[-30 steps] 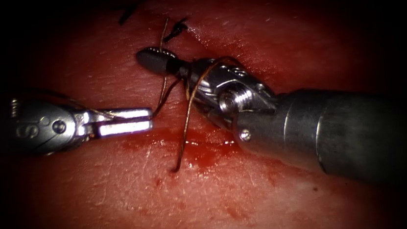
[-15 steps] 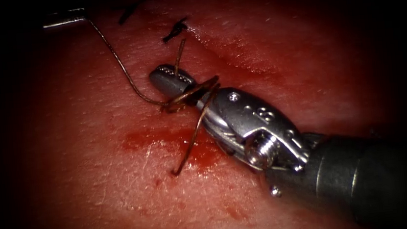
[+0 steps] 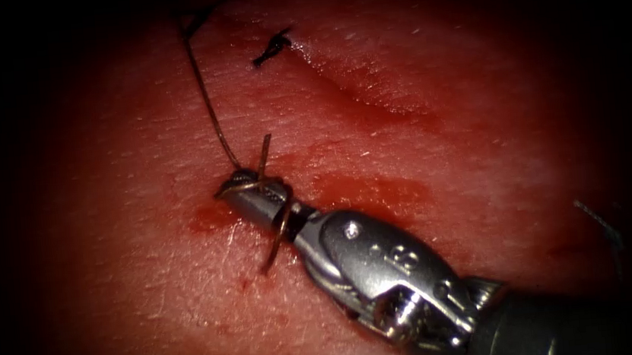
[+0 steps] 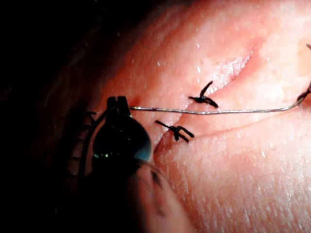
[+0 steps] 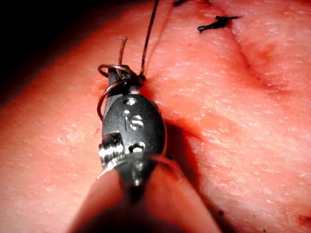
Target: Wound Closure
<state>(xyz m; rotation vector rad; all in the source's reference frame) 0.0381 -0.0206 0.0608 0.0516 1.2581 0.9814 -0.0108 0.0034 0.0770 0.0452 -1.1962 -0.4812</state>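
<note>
My right tool reaches in from the lower right and lies on the tissue, left of the cut. Its jaws are shut on the short thread tail, and the thread is looped around them. One strand enters the tissue at the front; the long strand runs up and to the left. In the right wrist view the loops circle the right tool. In the left wrist view my left tool is shut on the thread, which is stretched taut.
Two earlier knots with dark cut ends sit by the cut, also seen as knots in the left wrist view. Red fluid stains the tissue around the right tool. A loose dark thread end lies far right.
The left tool moved up and left out of the endoscope view, drawing the long strand with it. The right tool drew back down and left, the loops staying around its jaws.
</note>
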